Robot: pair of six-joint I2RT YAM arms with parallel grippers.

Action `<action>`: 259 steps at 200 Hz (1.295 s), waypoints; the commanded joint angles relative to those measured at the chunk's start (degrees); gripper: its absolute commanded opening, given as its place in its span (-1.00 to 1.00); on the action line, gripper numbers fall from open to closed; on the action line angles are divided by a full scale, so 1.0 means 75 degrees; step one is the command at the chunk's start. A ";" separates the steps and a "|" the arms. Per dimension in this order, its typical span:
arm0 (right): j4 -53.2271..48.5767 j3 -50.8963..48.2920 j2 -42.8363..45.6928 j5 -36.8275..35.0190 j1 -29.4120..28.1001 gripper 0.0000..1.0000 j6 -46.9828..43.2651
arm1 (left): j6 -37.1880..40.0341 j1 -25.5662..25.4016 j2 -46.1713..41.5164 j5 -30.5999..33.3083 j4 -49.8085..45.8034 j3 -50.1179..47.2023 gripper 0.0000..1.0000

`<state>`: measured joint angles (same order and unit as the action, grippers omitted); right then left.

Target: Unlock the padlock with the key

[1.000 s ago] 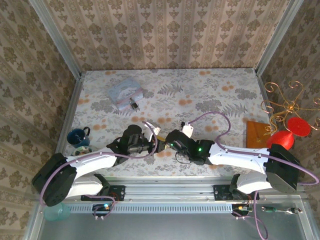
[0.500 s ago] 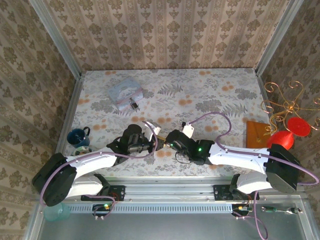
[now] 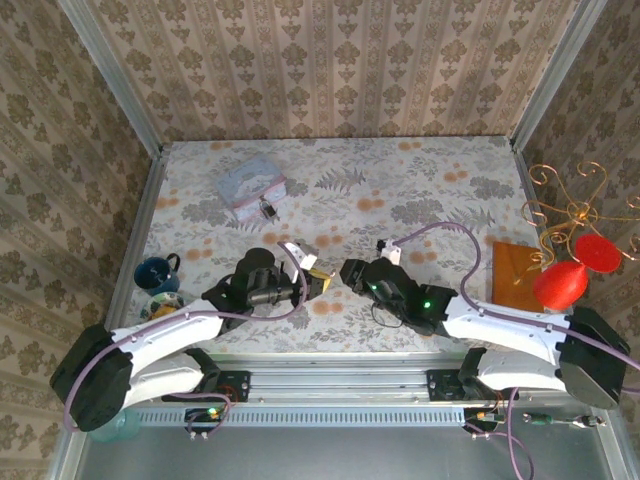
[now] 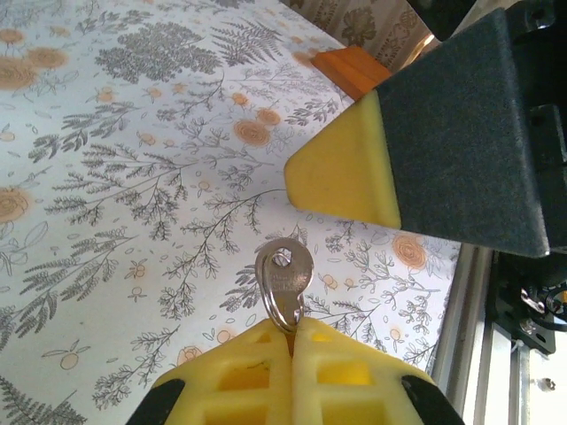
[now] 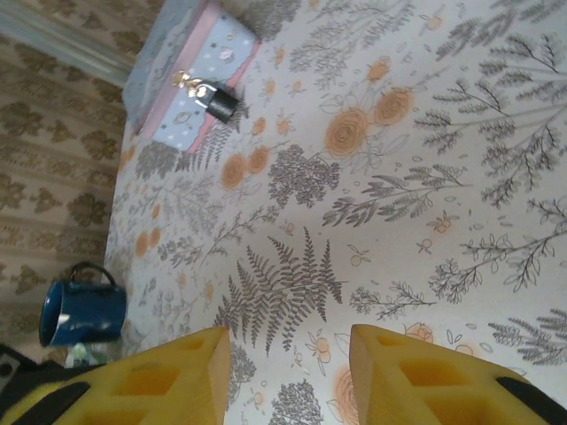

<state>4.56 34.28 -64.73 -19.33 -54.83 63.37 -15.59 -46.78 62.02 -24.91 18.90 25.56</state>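
Bench (image 3: 430, 180): flat top under a pale cloth printed with grey ferns and orange flowers.

Tin (image 3: 250, 185): pale blue, rectangular, pink-edged lid, lying near the far-left corner of the bench.

Wooden block (image 3: 515, 270): orange-brown, flat, at the right edge.

Mug (image 5: 80, 312): dark blue, glossy, looped handle, at the left edge.

Left pincer (image 4: 292, 345): yellow moulded pads with square recesses, pressed together and pinching the key, above the near middle of the bench.

Right pincer (image 5: 288, 354): the same yellow pads on dark bodies, spread apart with bare cloth showing in the gap. One wedge-shaped pad of it points at the key from just beside, apart from it.

Padlock (image 5: 217, 104): small, dark, blocky, touching the tin's near side at a gold-coloured catch.

Key (image 4: 283, 288): thin metal, rounded head with a hole and a wire ring through it, standing up out of the left pads.

Hard to make out: the key's blade is buried between the pads. The padlock's shackle and keyhole are too small to tell.
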 commanded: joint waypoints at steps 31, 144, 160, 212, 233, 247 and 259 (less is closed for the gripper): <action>0.1640 -0.0417 0.0662 0.1808 0.0080 -0.18 -0.1894 | 0.0552 0.0087 -0.0194 -0.0682 -0.0235 0.0353 -1.00; 0.0991 -0.0059 0.0228 0.2058 0.0033 -0.49 -0.2163 | 0.0767 0.0130 -0.0336 -0.1138 -0.0391 0.0424 -1.00; 0.0974 -0.0068 0.0257 0.2040 0.0028 -0.64 -0.2152 | 0.0777 0.0152 -0.0335 -0.1125 -0.0407 0.0424 -1.00; 0.1006 -0.0231 0.0508 0.1715 0.0021 -0.93 -0.1950 | 0.0675 0.0268 -0.0504 -0.1084 -0.0205 0.0275 -0.90; 0.1156 -0.0305 0.0573 0.1596 0.0033 -1.00 -0.1742 | 0.0673 0.0320 -0.0686 -0.1068 -0.0130 0.0162 -0.63; 0.1258 -0.0370 0.0625 0.1496 0.0033 -1.00 -0.1585 | 0.0702 0.0343 -0.0834 -0.1042 -0.0095 0.0066 -0.53; 0.1434 -0.0472 0.0693 0.1432 0.0042 -1.00 -0.1415 | 0.0757 0.0355 -0.0960 -0.0948 -0.0082 -0.0023 -0.52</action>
<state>13.58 32.03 -61.17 -5.76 -54.37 49.95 -11.05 -44.53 57.14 -32.23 16.25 26.79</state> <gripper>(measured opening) 0.062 0.235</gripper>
